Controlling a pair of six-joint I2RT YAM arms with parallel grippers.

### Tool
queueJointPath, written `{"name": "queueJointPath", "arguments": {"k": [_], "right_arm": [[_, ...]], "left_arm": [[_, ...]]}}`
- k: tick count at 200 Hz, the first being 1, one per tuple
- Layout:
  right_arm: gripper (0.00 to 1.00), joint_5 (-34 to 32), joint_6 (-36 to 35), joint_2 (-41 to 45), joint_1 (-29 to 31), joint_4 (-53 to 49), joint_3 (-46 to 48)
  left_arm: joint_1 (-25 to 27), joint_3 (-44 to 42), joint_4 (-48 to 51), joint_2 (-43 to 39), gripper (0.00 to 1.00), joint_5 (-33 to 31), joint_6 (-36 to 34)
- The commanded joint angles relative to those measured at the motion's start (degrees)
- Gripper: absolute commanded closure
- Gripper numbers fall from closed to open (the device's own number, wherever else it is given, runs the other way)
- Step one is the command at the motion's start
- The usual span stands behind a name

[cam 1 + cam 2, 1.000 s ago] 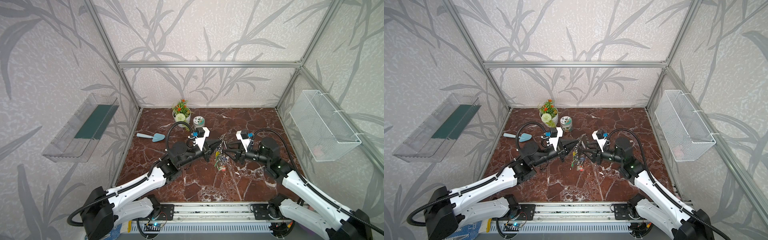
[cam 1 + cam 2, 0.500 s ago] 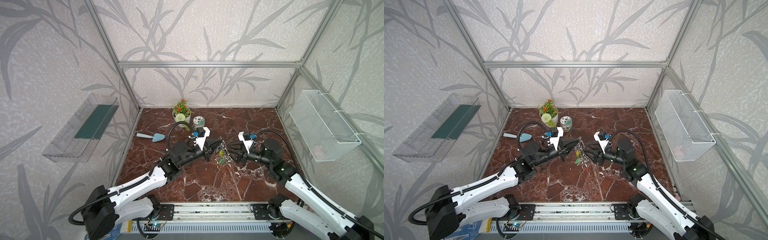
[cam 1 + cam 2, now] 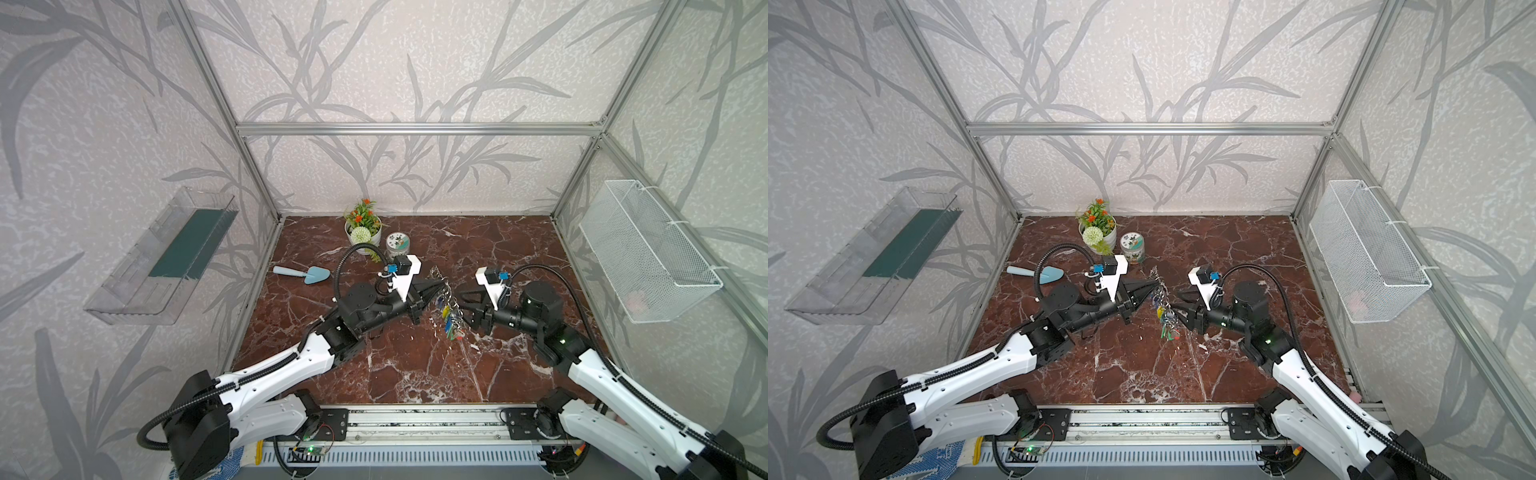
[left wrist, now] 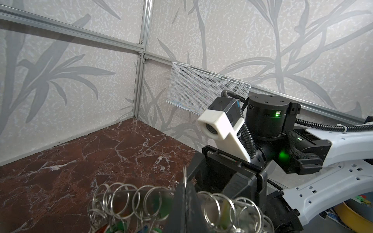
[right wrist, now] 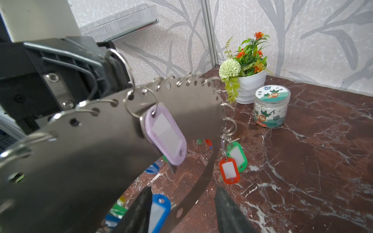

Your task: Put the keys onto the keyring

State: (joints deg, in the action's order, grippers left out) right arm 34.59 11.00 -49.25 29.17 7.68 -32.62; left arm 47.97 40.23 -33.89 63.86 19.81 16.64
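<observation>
The keys [image 5: 165, 133], 1 small metal key with a lilac tag, hang from a little split ring [image 5: 126, 103]. That ring looks threaded through a hole in the rim of the keyring [image 5: 84, 165], close to where the left hand [image 3: 439, 286] pinches the plate. The left hand is clamped on the keyring's edge and holds it in the air above the surface [image 3: 415, 365], with the other tags [image 3: 448, 322] dangling below. The right hand [image 5: 182, 191] has its 2 fingers apart, 1 on each side of the plate's thin lower band, and grips nothing that I can see.

I judge the threading to be as good as done, so the step in hand is a clean withdrawal of the right hand. It should back straight out with its fingers wide. That way neither finger hooks the band, or the red tag [image 5: 229, 170] and green tag [image 5: 237, 156] hanging just beside it. The left hand ought to hold firm and level, since any twist would set the bunch swinging. Whether the split ring is fully wound on is too blurred to tell, so it deserves a look before the keyring is set down.
</observation>
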Motion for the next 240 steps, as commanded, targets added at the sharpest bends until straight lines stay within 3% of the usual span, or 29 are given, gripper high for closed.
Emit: {"name": "queueJointPath", "arguments": {"k": [1, 78, 121, 170, 240], "right_arm": [[0.48, -1.53, 0.25, -0.14, 0.18, 0.85, 0.19], [0.48, -11.54, -0.54, 1.74, -0.33, -4.02, -1.81], [0.48, -13.58, 0.42, 3.42, -2.27, -5.63, -2.77], [0.41, -4.74, 1.15, 4.65, -1.63, 0.52, -1.83], [0.36, -0.26, 0.79, 1.04, 1.26, 6.34, -2.09]], "left_arm": [[0.24, 0.81, -4.36, -0.89, 1.0, 0.49, 0.67], [0.13, -0.24, -4.08, -1.63, 1.0, -0.57, 0.67], [0.12, -0.15, -4.43, -1.2, 1.0, 0.24, 1.02], [0.14, 0.08, -4.87, -0.53, 1.0, 0.86, 1.45], [0.18, 0.52, -4.43, -0.15, 1.0, 1.34, 1.46]]}}
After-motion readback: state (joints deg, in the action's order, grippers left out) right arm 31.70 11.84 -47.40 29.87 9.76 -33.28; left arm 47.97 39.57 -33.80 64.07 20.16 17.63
